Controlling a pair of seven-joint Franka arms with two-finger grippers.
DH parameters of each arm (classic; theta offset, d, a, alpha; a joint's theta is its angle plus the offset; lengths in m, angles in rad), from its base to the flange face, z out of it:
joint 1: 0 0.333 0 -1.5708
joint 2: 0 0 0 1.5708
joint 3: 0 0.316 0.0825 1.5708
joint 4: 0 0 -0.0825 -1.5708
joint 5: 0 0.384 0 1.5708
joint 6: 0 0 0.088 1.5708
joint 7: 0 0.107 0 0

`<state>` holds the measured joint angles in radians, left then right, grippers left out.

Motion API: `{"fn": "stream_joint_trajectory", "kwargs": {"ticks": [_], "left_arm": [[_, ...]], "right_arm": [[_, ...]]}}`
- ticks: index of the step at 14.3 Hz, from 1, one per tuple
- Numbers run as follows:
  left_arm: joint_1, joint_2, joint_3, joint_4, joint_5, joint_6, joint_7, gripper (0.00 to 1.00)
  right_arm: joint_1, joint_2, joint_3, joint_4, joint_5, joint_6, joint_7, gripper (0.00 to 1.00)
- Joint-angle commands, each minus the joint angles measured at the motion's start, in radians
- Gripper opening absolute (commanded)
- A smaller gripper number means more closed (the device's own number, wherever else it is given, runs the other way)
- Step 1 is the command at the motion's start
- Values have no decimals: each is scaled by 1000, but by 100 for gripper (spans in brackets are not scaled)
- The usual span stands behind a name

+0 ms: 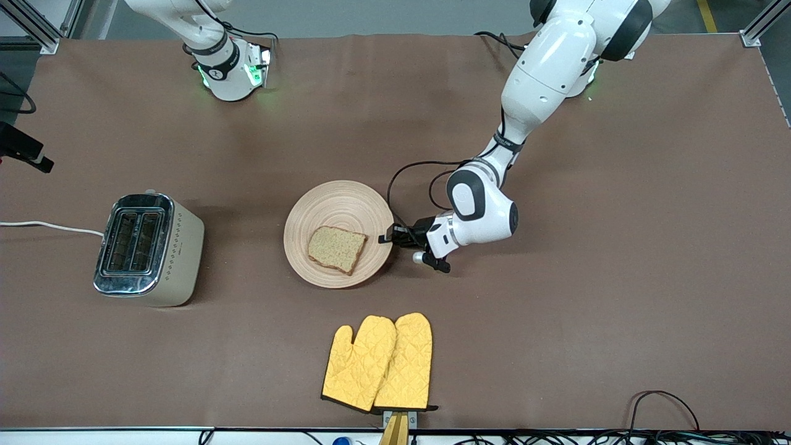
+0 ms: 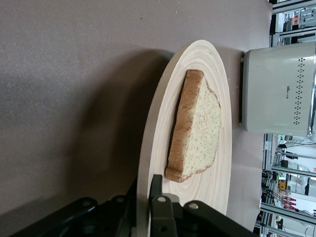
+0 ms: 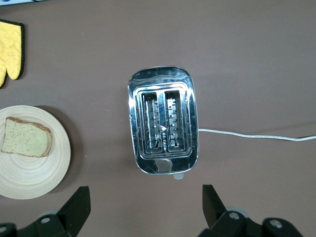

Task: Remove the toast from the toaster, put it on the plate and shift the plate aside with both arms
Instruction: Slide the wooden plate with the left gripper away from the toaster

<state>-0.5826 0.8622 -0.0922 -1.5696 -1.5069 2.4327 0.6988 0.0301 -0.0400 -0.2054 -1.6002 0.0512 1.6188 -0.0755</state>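
Note:
The toast (image 1: 337, 248) lies flat on the round wooden plate (image 1: 334, 201) in the middle of the table. My left gripper (image 1: 388, 236) is shut on the plate's rim at the edge toward the left arm's end. In the left wrist view its fingers (image 2: 156, 185) clamp the rim of the plate (image 2: 158, 113) from above and below, with the toast (image 2: 197, 128) just past them. My right gripper (image 3: 145, 197) is open and empty, high over the toaster (image 3: 163, 126); its fingers show at the left edge of the front view. The right wrist view also shows the plate (image 3: 29, 173) and toast (image 3: 27, 138).
The steel two-slot toaster (image 1: 145, 247) stands toward the right arm's end, its slots empty and its white cord (image 1: 49, 225) running off the table. Two yellow oven mitts (image 1: 380, 361) lie nearer the front camera than the plate.

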Motion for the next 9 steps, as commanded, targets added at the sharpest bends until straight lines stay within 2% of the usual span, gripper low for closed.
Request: {"fn": "stream_joint_trajectory", "kwargs": {"ticks": [1,5,9], "left_arm": [[18,-8,0,16,-21,-17,4,0],[56,-14,-1,16,-19,-29,-1,0],[125,-66,5,8,10,-155,-39,0]], "right_arm": [[-24,2,15,17,18,-17,-10,100],[-25,0,15,16,18,-17,-10,100],[-33,2,15,16,19,-17,-10,100]]}}
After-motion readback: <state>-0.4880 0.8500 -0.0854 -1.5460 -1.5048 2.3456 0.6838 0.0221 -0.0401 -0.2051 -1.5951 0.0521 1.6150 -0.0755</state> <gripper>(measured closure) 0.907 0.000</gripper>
